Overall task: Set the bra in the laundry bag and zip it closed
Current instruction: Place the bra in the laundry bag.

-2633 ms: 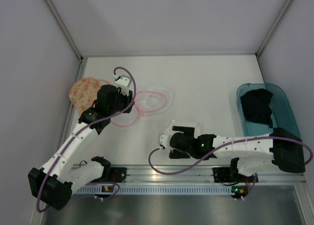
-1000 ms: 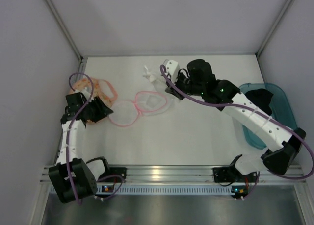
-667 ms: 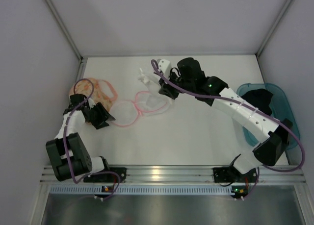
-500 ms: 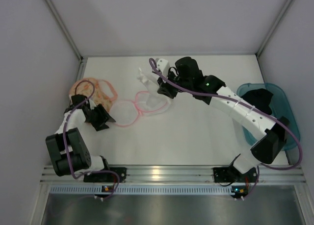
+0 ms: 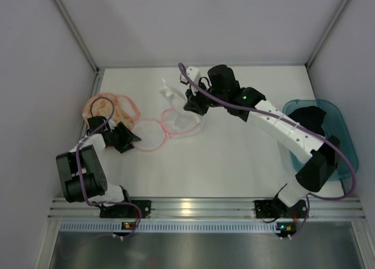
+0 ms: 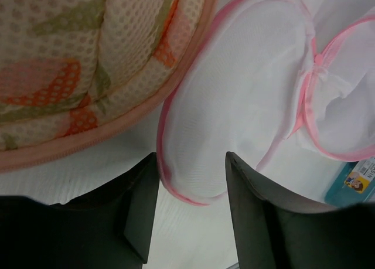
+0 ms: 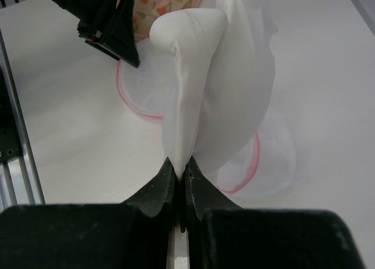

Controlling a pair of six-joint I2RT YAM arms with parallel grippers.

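Observation:
The laundry bag (image 5: pixel 114 108), cream mesh with an orange-pink print and pink zip trim, lies at the table's left; its edge fills the upper left of the left wrist view (image 6: pixel 76 64). The black bra (image 5: pixel 307 125) lies crumpled in the teal tub (image 5: pixel 290 125) at the right, far from both grippers. My left gripper (image 5: pixel 133 139) (image 6: pixel 190 204) is open and low, its fingers either side of the pink rim of a plain white pouch (image 6: pixel 234 99). My right gripper (image 5: pixel 181 100) (image 7: pixel 180 169) is shut on a separate white cloth, lifted above that pouch.
The white pouch (image 5: pixel 179 121) spreads over the table's middle between the patterned bag and the right arm. White walls close in the table at the left, back and right. My left gripper's black fingers (image 7: pixel 111 23) show at the top left of the right wrist view.
My right gripper has lifted the white cloth and carried it toward the back. My left arm has folded back, and its gripper now points right at the pouch's rim.

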